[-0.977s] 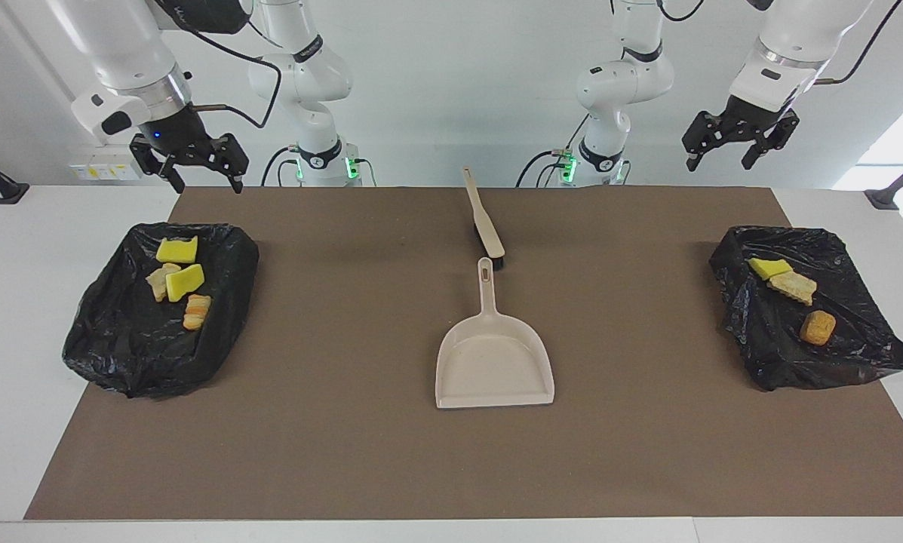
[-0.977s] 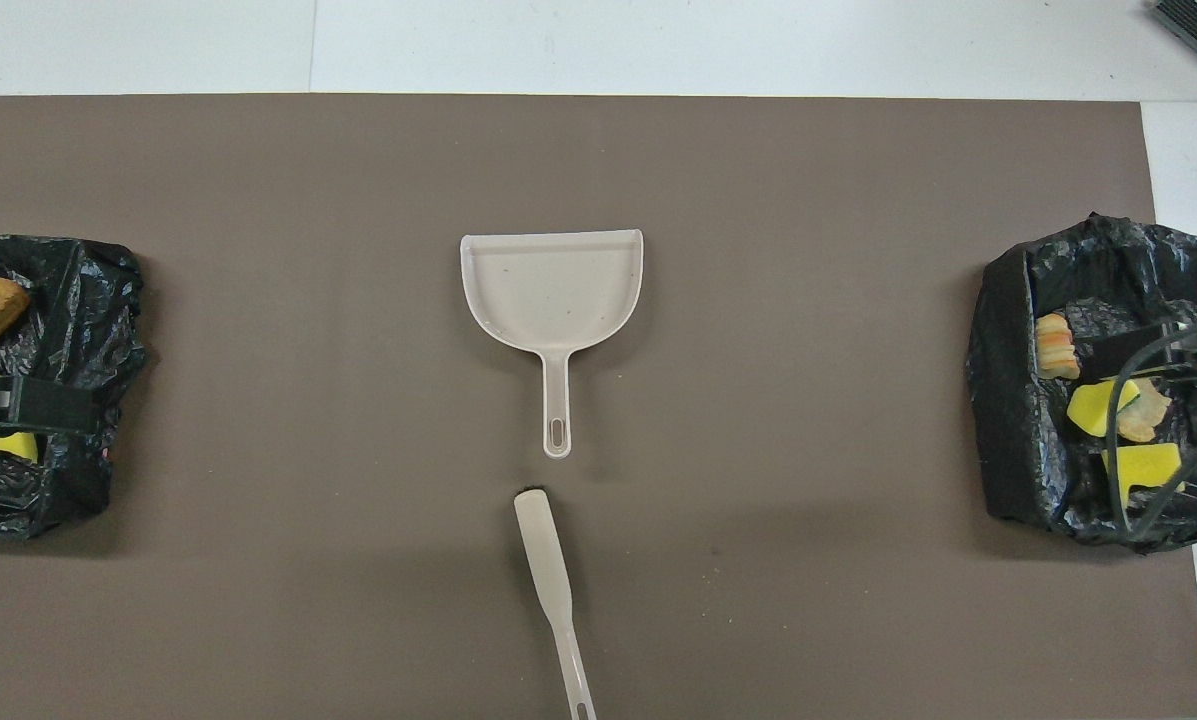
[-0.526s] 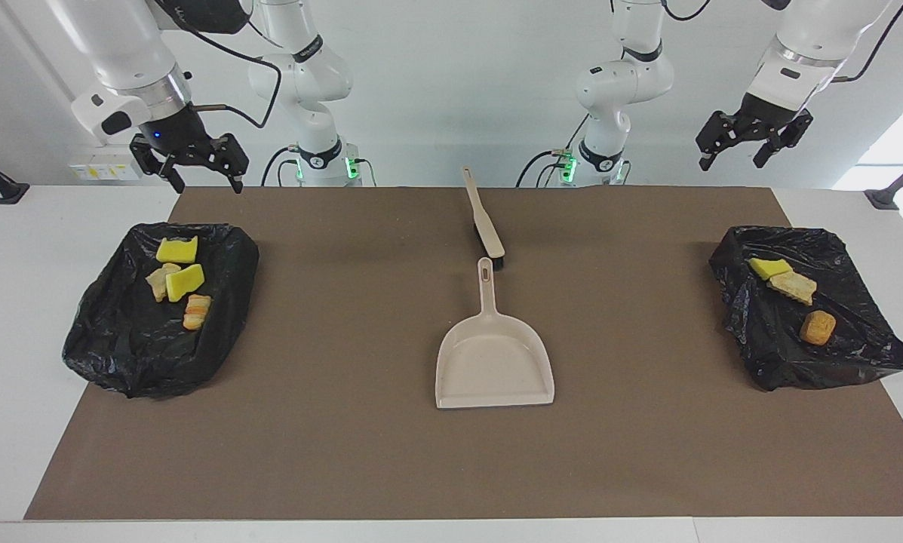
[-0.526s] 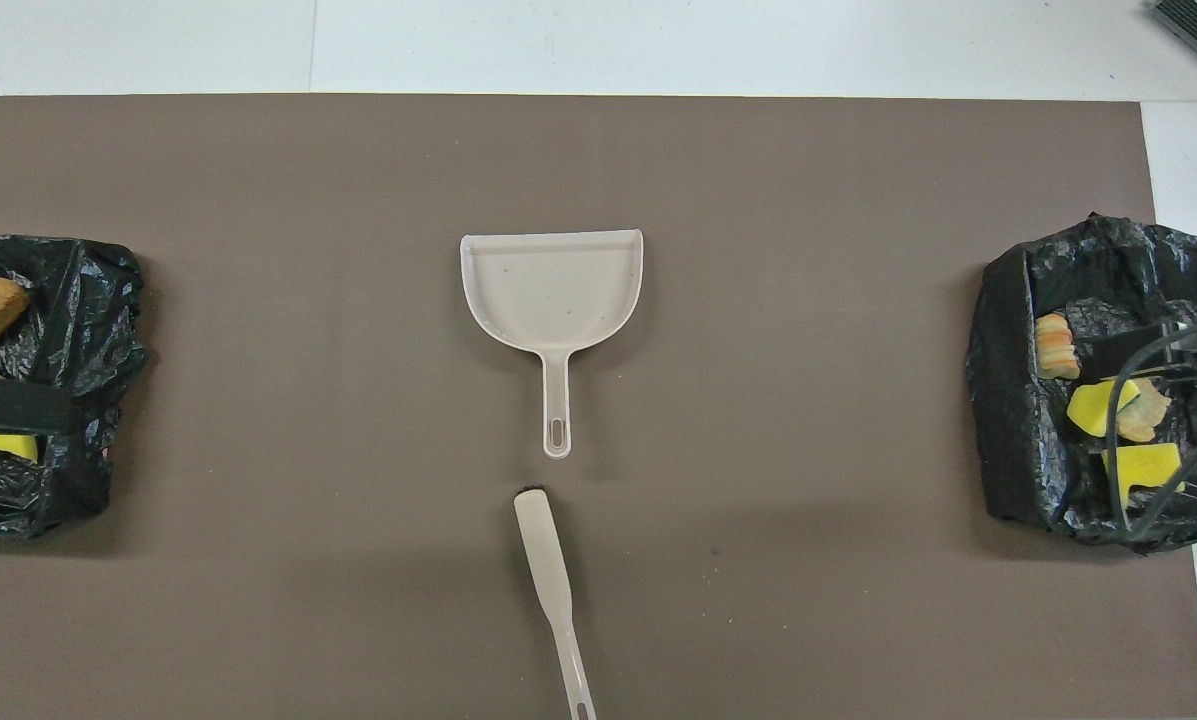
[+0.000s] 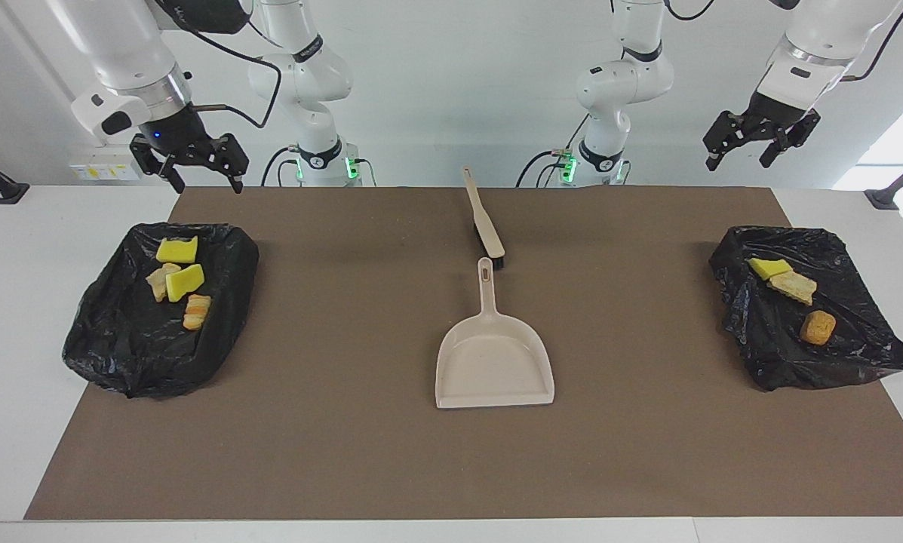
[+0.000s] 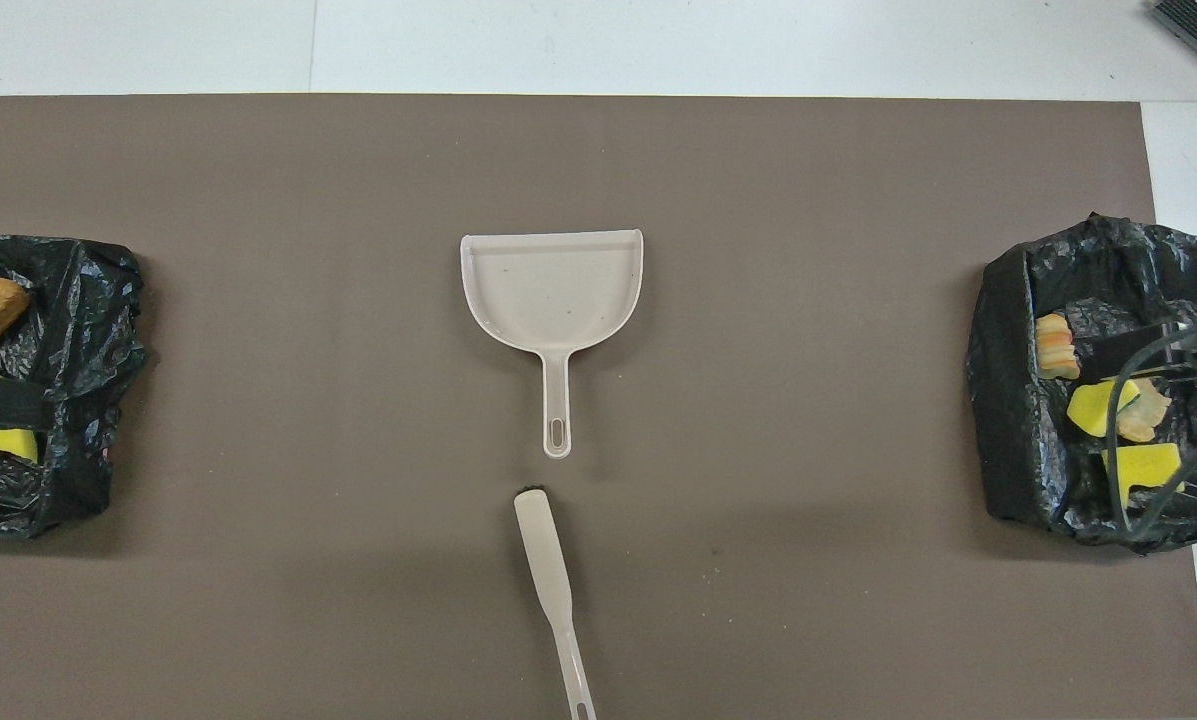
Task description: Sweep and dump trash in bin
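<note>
Brown mat [image 5: 345, 452] covers most of the table. One black-lined bin [image 5: 161, 309] sits at the right arm's end, a second bin [image 5: 806, 309] at the left arm's end. Both already hold the trash: yellow sponge chunks [image 5: 177, 250] and tan lumps [image 5: 197, 311] in the first; a sponge piece [image 5: 768, 267], a bread slice [image 5: 793, 286] and a brown lump [image 5: 818, 327] in the second. No scraps visible on the mat.

Dustpan [image 5: 494, 362] lies flat mid-mat, empty, handle toward the robots. Brush [image 5: 483, 219] lies just nearer the robots than the handle tip, apart from it, bristles down.

Right gripper [image 5: 188, 162] hangs over the table edge near its bin, fingers apart, holding nothing. Left gripper [image 5: 760, 139] is raised high above the left arm's end, fingers spread, empty.

Judgement: sweeping looks done — tools parked.

Risks:
- a low pass over either bin could snag the loose liner and tip pieces onto the mat
- a fresh grab at the thin brush handle could miss — it lies flat, so fingertips may scrape the mat
- a nudge to the brush would push it against the dustpan handle
</note>
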`<state>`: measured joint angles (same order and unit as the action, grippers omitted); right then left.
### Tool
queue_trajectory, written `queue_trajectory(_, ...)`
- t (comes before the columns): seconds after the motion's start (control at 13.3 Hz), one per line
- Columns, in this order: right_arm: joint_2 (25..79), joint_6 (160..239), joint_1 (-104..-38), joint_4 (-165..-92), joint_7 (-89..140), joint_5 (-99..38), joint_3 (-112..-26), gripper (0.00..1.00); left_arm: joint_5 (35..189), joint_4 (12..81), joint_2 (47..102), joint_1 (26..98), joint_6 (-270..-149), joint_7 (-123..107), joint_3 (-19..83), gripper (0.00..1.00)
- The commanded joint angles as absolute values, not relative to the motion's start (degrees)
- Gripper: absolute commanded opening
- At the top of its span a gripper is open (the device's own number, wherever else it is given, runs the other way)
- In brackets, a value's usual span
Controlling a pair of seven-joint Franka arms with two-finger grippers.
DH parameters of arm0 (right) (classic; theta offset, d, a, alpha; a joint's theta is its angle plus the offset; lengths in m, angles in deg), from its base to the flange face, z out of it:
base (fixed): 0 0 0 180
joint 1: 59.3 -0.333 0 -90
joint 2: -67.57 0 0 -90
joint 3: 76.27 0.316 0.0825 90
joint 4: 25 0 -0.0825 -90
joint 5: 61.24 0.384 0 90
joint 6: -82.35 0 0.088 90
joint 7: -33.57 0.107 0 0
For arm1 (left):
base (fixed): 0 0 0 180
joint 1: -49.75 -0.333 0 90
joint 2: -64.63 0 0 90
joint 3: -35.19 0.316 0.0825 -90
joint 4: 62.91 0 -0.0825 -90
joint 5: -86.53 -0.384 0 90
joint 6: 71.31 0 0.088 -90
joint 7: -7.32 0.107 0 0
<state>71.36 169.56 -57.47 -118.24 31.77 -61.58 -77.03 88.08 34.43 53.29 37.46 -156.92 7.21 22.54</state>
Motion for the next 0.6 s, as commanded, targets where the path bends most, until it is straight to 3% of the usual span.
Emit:
queue_trajectory(0.0,71.26,169.54,-57.19,-118.08,32.69,-60.54,-76.89,1.0,88.73,35.7,52.15,39.02,-157.97,7.58,22.97,1.0)
queue_trajectory(0.23,71.35,169.54,-57.19,-118.08,32.61,-60.54,-76.89,1.0,88.64,35.7,52.24,47.78,-157.88,7.4,31.55,1.0)
queue_trajectory(0.53,71.35,169.36,-57.19,-118.17,32.61,-60.54,-76.8,1.0,88.64,35.44,52.33,47.03,-157.35,8.02,32.29,1.0)
